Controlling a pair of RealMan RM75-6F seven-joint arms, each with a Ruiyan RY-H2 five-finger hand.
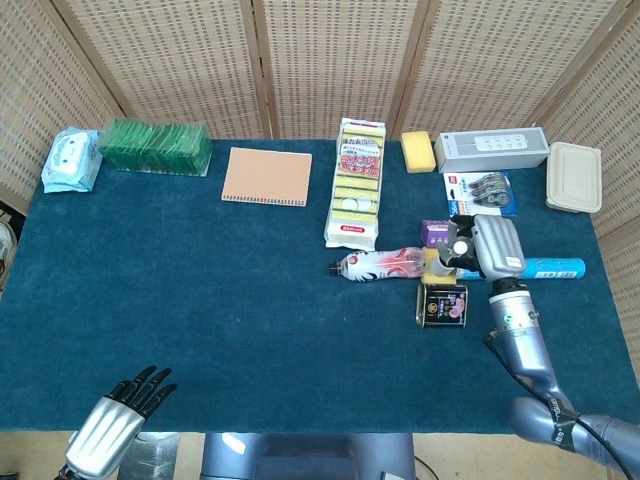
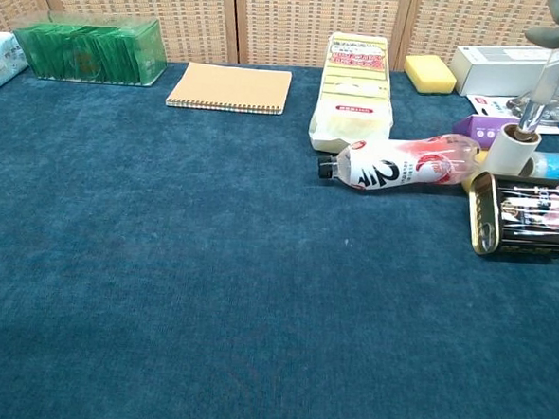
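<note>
R hand (image 1: 492, 245) hovers mid-right over white roll (image 2: 511, 148), between bottle (image 2: 401, 163) & tin (image 2: 526, 215), fingers nearly closed above it: go straight down, else it tips; L hand (image 1: 115, 420) idle, spread.

We read very little for certain. On the clear plastic bottle with the pink and white label (image 2: 406, 164), lying on its side on the blue cloth, a large black numeral "2" stands on the white part of the label. The long pack of yellow sponges (image 2: 355, 89) bears a red panel with white characters, too small for us to make out. The black tin can (image 2: 526, 216) carries pale markings that we cannot read either.
</note>
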